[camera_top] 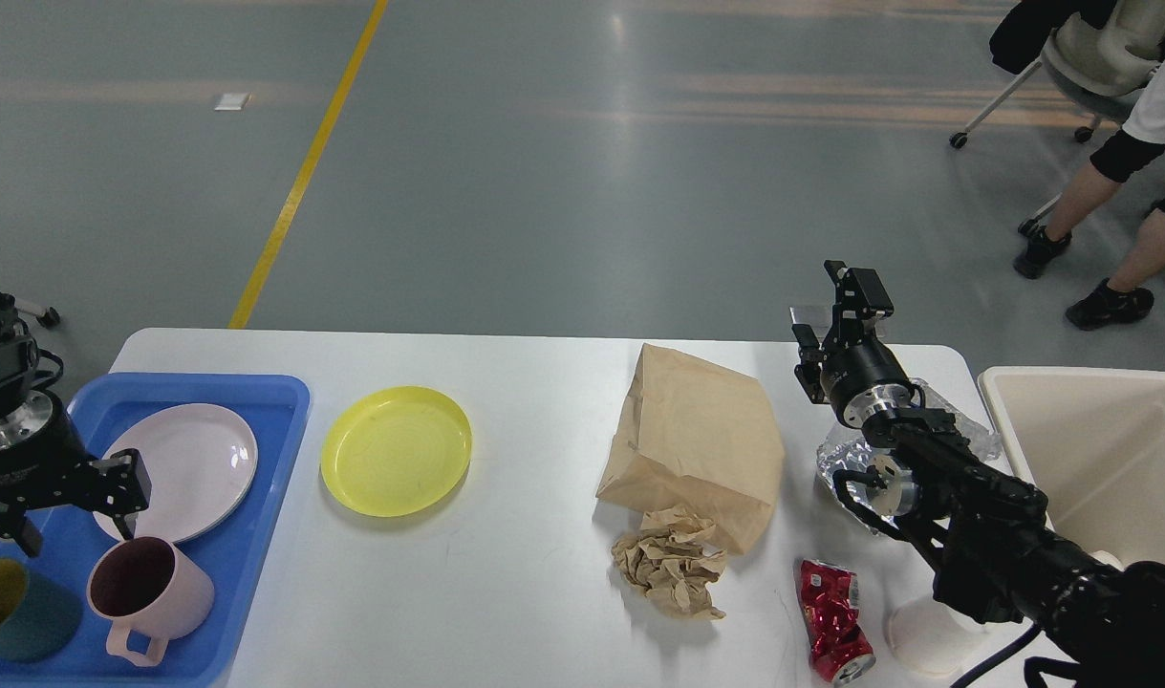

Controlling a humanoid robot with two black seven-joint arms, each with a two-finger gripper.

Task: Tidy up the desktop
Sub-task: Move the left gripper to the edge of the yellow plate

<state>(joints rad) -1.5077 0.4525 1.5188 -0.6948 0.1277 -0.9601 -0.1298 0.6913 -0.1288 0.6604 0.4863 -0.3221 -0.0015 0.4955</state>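
While the white desktop (506, 583) fills the lower half of the frame, a blue tray (257, 497) is seen at its lower left. A pink plate (200, 459), a pink mug (152, 597) and a teal cup (18, 621) are held in the tray. The left gripper (71, 516) hangs above the mug with fingers spread, gripping nothing. A yellow plate (396, 449), a paper bag (697, 440), crumpled paper (668, 569) and a red can (835, 621) are laid further right. At the right, the right gripper (835, 306) is raised; its fingers are apart and nothing is held.

The table (534, 592) carries a bag (697, 444); left of it a plate (396, 450) and tray (257, 535), before it a wad (670, 566) and can (833, 621).
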